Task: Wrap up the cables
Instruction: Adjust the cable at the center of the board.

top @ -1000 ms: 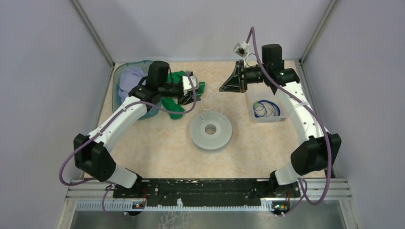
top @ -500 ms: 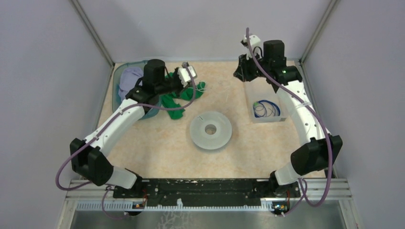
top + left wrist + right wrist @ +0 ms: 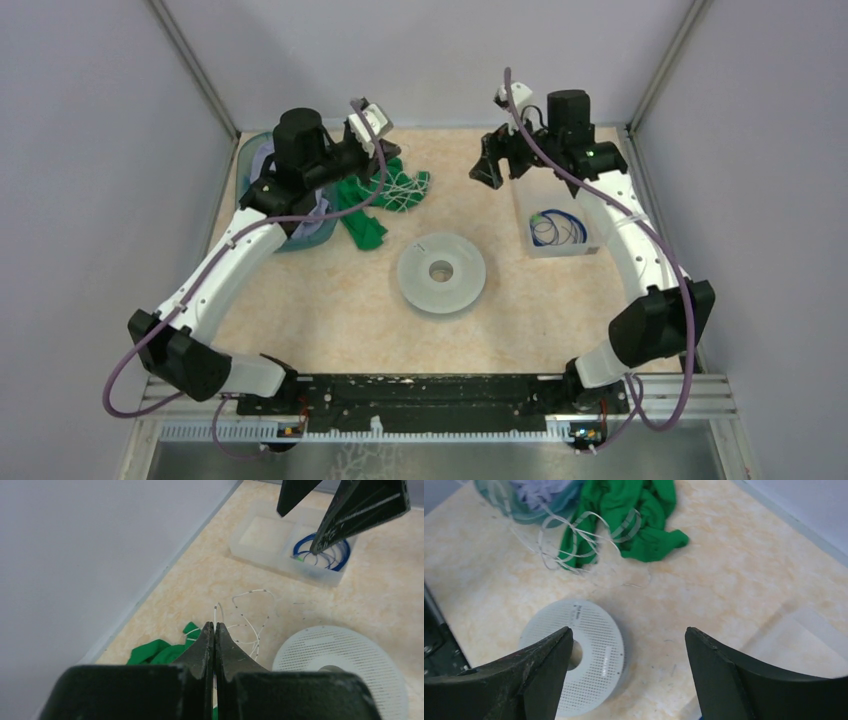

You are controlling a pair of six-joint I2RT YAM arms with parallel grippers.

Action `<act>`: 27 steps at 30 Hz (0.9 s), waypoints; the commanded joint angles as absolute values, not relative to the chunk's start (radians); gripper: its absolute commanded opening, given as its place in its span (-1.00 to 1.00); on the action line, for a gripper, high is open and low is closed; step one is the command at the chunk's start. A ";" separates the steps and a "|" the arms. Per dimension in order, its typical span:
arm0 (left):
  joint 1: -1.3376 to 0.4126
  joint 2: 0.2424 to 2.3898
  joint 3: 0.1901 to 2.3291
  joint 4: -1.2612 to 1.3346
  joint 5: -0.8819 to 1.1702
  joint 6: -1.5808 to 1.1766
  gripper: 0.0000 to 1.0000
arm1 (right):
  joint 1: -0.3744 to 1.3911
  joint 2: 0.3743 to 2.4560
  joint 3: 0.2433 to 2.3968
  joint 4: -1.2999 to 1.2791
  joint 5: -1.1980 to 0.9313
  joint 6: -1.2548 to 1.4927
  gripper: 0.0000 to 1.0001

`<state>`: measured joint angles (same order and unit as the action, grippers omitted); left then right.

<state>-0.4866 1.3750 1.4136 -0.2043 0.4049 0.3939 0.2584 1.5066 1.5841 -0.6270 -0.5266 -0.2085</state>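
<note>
A hair-thin whitish cable [image 3: 251, 614] comes out from between the closed jaws of my left gripper [image 3: 215, 625]. Its loose loops hang over the green cloth [image 3: 365, 215]; the same cable [image 3: 405, 186] lies just below the left gripper [image 3: 390, 153] at the back left. A dark blue cable [image 3: 558, 228] with a green bit lies coiled in the clear tray [image 3: 535, 195] on the right. My right gripper [image 3: 495, 165] hovers at the back beside that tray. It is open, and nothing lies between the fingers of the right gripper [image 3: 629, 630].
A round pale-grey spool [image 3: 441, 270] lies flat at mid-table. A teal basin [image 3: 246, 160] with lavender cloth sits at the back left, under my left arm. Grey walls close in the back and both sides.
My left gripper shut on the whitish cable and pulled it back and left over the green cloth. My right gripper opened, let the cable go and drew back.
</note>
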 commanded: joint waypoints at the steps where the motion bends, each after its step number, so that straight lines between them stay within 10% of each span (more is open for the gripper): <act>1: -0.491 1.389 1.479 -0.221 0.487 0.254 -1.00 | 0.283 1.483 1.575 -0.476 -0.837 -0.167 0.67; 27: -0.515 1.415 1.493 -0.167 0.468 0.047 -1.00 | 0.421 1.488 1.593 -0.518 -0.596 0.033 0.56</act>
